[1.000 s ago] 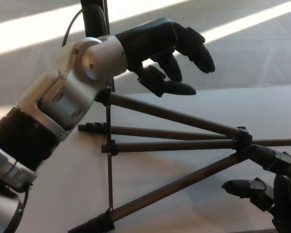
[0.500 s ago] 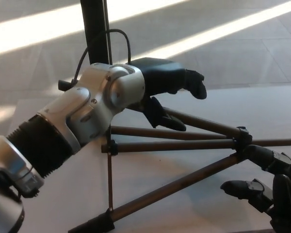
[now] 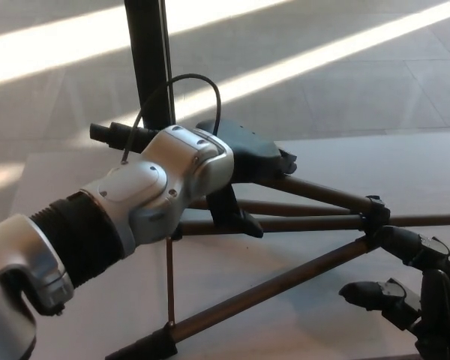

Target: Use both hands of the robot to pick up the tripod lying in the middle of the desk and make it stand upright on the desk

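head view: the tripod (image 3: 300,225) lies on its side on the desk (image 3: 405,161), legs splayed toward picture left, long axis running left to right, apex at picture right. the left hand (image 3: 244,169) sits directly over the uppermost leg, palm down, thumb hooked under toward the middle leg; whether the fingers have closed on the leg cannot be told. the right hand (image 3: 412,296) rests at the apex end, fingers spread, just beside the hub. judgement: each hand is nearest its own end.
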